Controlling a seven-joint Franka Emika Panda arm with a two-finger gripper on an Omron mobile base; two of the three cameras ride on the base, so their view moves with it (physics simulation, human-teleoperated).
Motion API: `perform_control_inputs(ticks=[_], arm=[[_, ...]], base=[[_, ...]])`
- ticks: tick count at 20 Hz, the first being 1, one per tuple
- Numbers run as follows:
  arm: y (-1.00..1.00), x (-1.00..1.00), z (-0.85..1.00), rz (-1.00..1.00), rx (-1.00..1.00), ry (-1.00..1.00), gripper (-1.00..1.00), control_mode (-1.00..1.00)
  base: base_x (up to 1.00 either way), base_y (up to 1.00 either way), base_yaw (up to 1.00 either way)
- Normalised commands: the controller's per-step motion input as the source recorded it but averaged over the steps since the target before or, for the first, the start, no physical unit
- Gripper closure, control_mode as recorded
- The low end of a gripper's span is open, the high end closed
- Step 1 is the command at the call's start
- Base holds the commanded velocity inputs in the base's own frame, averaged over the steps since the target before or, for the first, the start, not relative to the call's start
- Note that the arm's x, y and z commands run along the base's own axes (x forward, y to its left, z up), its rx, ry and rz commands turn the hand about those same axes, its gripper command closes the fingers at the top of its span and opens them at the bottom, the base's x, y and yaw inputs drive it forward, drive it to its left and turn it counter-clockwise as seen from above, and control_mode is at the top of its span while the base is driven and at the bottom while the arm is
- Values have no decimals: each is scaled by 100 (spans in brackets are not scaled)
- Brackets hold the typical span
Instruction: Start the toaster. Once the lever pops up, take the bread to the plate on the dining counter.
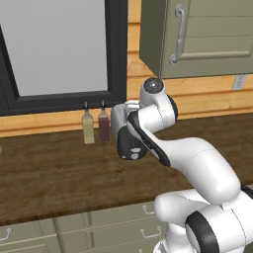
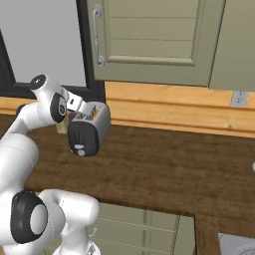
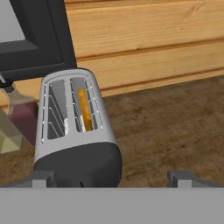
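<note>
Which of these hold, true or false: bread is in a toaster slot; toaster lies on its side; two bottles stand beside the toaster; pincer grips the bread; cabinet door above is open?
1. The bread sits in a slot of the toaster. True.
2. The toaster lies on its side. False: it stands upright on the worktop, slots up.
3. Two bottles stand beside the toaster. True: a pale bottle and a dark red bottle.
4. The pincer grips the bread. False: its tips are apart near the toaster's black end, holding nothing.
5. The cabinet door is open. False: it is closed.

Two bottles (image 3: 15, 122) tight by toaster (image 3: 76, 135) left side; worktop (image 3: 166, 127) open to right.
</note>
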Motion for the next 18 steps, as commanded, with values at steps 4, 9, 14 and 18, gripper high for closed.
perform_control_inputs(ticks=[4,9,14,18], arm=[[0,0,0,0,0,0,-100,-100],[0,0,0,0,0,0,-100,-100],[0,0,0,0,0,0,-100,-100],[0,0,0,0,0,0,-100,-100]], base=[[0,0,0],[0,0,0],[0,0,0],[0,0,0]])
